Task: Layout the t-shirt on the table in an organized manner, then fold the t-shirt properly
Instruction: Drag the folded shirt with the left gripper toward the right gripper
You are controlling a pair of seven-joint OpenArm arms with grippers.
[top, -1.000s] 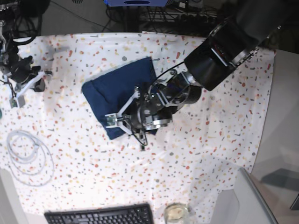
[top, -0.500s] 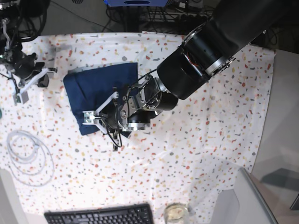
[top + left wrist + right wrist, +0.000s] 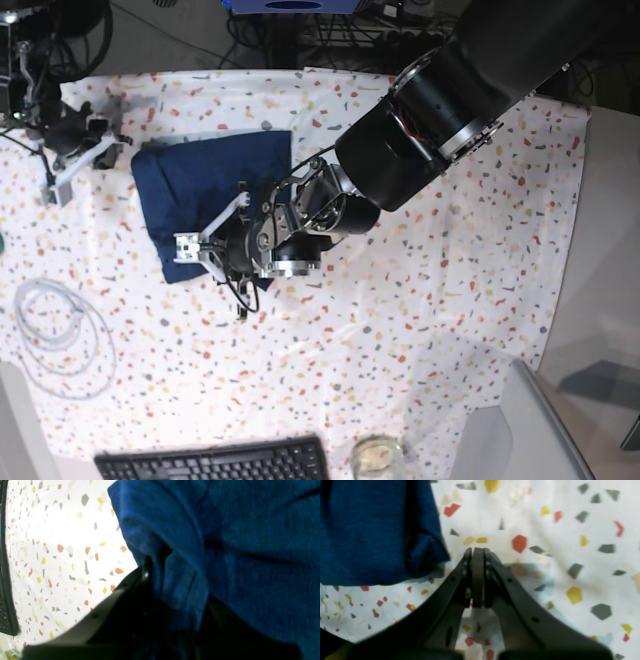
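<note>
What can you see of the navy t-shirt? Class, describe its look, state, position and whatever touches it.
The t-shirt is plain dark navy, a soft knit fabric with no print. It lies folded into a compact, roughly rectangular bundle on the speckled table, toward the base view's upper left. Layered folded edges show in the left wrist view. The left end effector is closed on its near edge, pinching the fabric. The right end effector is shut and empty, just beside the shirt's corner, not gripping it.

No text, label, brand, number or sign can be read in any view; the keyboard's [image 3: 215,462] keys are too small and blurred to make out.
</note>
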